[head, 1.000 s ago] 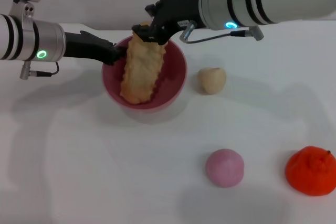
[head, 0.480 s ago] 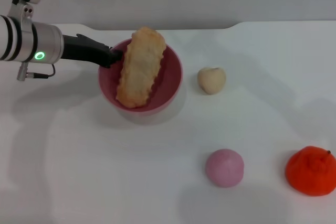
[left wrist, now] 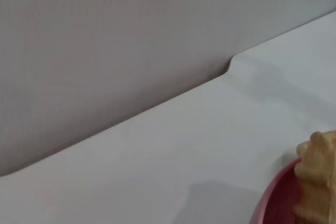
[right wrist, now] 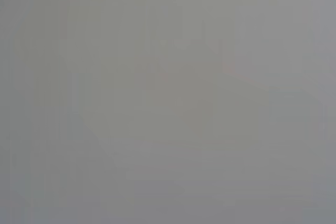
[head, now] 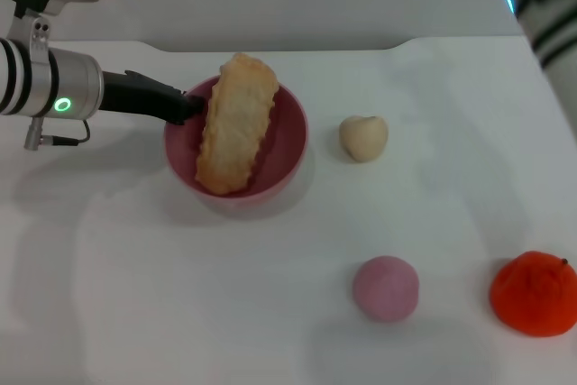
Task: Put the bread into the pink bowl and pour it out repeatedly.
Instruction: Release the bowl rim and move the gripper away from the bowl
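The bread (head: 236, 123) lay in the pink bowl (head: 287, 143), pale flat underside up, propped rather than settled: its far end rested on the bowl's far rim and stuck up above it, while its near end dipped toward the bowl's near-left wall. Its long axis ran from far to near, leaning slightly left at the near end. The bowl stood on the white surface (head: 180, 295), left of centre. The left tool (head: 185, 107) reached in from the left and met the bowl's left rim, just beside the loaf's long edge; it appeared closed on that rim, holding the bowl, though the fingertips were partly hidden by the rim. So the loaf lay immediately right of this tool, side-on to it, and the left arm was by far the nearer one. Of the right arm only a blurred stretch showed at the far right corner; its tool was out of sight. With the loaf already loaded, the pour seemed the next step, probably a tilt of the bowl by the left tool. A cream bun (head: 363, 138) sat right of the bowl; a pink ball (head: 385, 288) and an orange toy (head: 534, 294) lay nearer, well apart.
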Controlling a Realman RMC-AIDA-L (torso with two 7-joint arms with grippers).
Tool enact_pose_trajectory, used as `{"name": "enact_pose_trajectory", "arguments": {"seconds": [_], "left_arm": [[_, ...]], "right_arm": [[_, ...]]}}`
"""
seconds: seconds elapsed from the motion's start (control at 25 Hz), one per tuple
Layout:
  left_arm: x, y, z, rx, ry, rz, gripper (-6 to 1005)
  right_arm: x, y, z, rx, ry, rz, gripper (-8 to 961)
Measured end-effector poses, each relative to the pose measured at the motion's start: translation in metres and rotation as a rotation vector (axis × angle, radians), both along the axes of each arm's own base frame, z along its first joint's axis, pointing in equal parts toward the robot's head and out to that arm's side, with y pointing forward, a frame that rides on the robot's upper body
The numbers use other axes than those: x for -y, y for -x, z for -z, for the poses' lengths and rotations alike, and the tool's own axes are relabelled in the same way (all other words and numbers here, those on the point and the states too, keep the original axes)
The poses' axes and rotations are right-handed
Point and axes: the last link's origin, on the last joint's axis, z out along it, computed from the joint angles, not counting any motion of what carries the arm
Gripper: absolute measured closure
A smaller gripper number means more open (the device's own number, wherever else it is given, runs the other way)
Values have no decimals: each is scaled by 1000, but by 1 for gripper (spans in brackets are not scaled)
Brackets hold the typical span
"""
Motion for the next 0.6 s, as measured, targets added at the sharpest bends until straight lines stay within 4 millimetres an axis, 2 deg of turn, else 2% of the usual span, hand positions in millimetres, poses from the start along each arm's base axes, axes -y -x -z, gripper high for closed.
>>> {"name": "enact_pose_trajectory", "arguments": {"seconds": [0.2, 0.44, 0.6], "left_arm": [[3, 0, 3, 2, 19, -25, 939], [4, 3, 6, -30, 37, -50, 939], [4, 3, 8, -34, 38, -61, 938]], "right_arm": [[12, -25, -3, -115, -145, -57, 435], [5, -48, -3, -173, -113, -22, 435], [3, -54, -1, -170, -102, -11, 435]]}}
